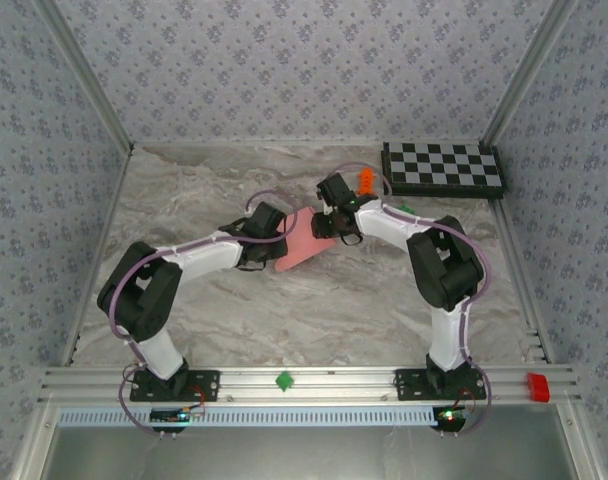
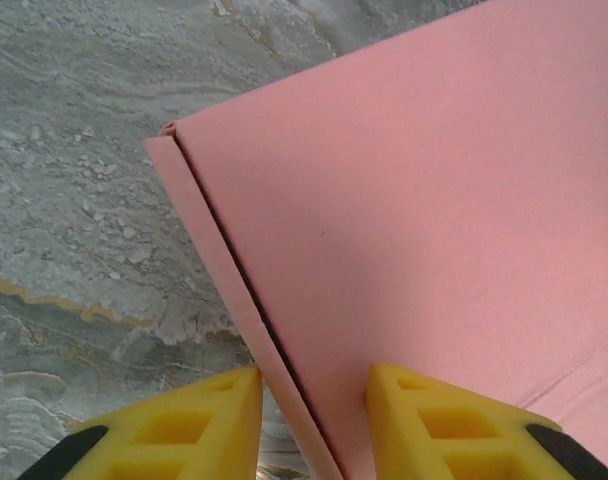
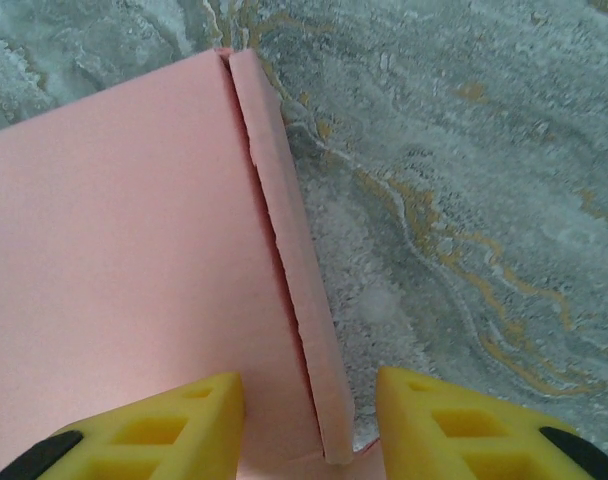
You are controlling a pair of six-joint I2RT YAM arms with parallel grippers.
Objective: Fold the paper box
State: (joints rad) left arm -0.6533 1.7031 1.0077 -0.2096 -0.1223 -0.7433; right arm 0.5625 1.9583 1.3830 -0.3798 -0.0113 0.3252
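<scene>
Marbled tabletop (image 1: 184, 200) carries the paper box (image 1: 302, 247) between both arms. Left gripper (image 2: 314, 390) straddles its left wall and right gripper (image 3: 309, 390) its right wall, each wall running lengthwise between the fingers. Both stand half-open, clamping nothing.

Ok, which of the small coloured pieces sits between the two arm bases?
The green piece on the near rail. The red piece is at that rail's right end; the orange one lies beside the checkerboard.
</scene>
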